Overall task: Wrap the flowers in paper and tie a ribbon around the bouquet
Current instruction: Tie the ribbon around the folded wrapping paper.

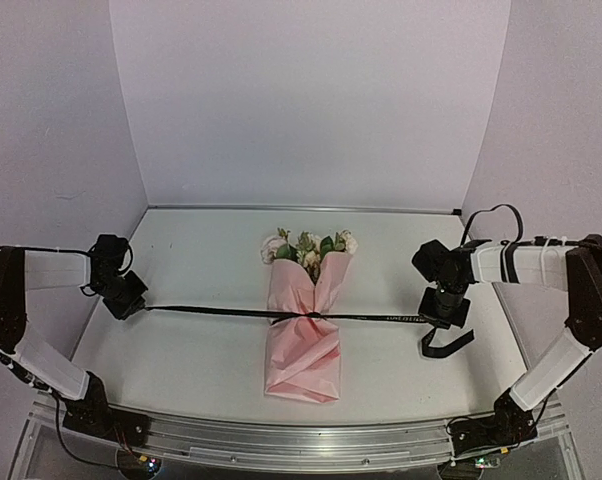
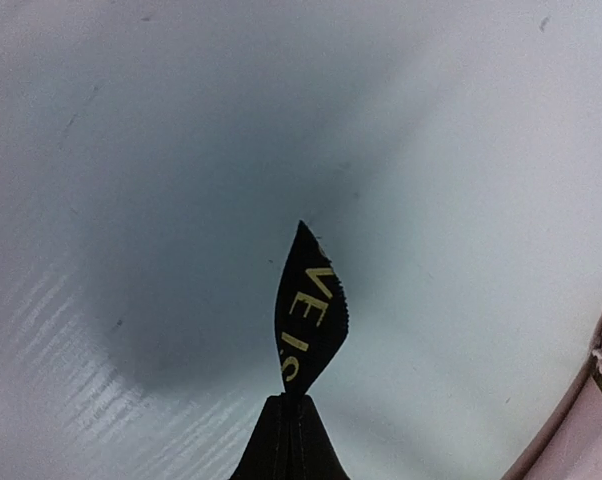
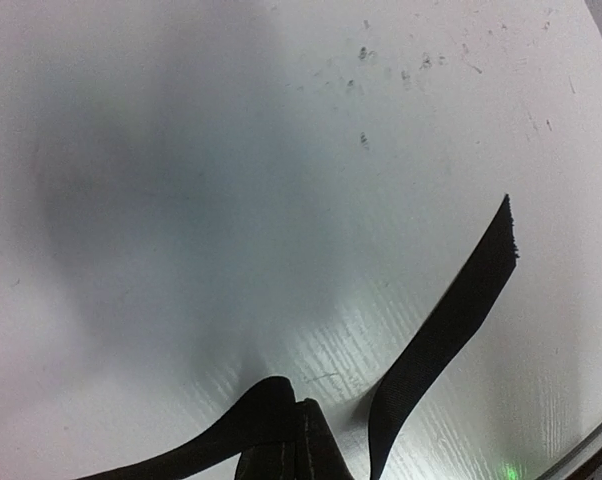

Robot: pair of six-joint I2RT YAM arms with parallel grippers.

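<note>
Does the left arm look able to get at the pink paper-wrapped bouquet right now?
Probably not yet. The white table between them is bare, but the left gripper is shut on the long black ribbon, stretched straight to the pink paper bouquet; it would likely have to let go first.

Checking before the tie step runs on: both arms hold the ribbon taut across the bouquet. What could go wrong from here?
1. The left end effector clamps the ribbon near its tip. Only a short tail shows past it, so it may slip out.
2. The ribbon is taut over the bouquet, so more pull could crush it or drag it sideways.
</note>
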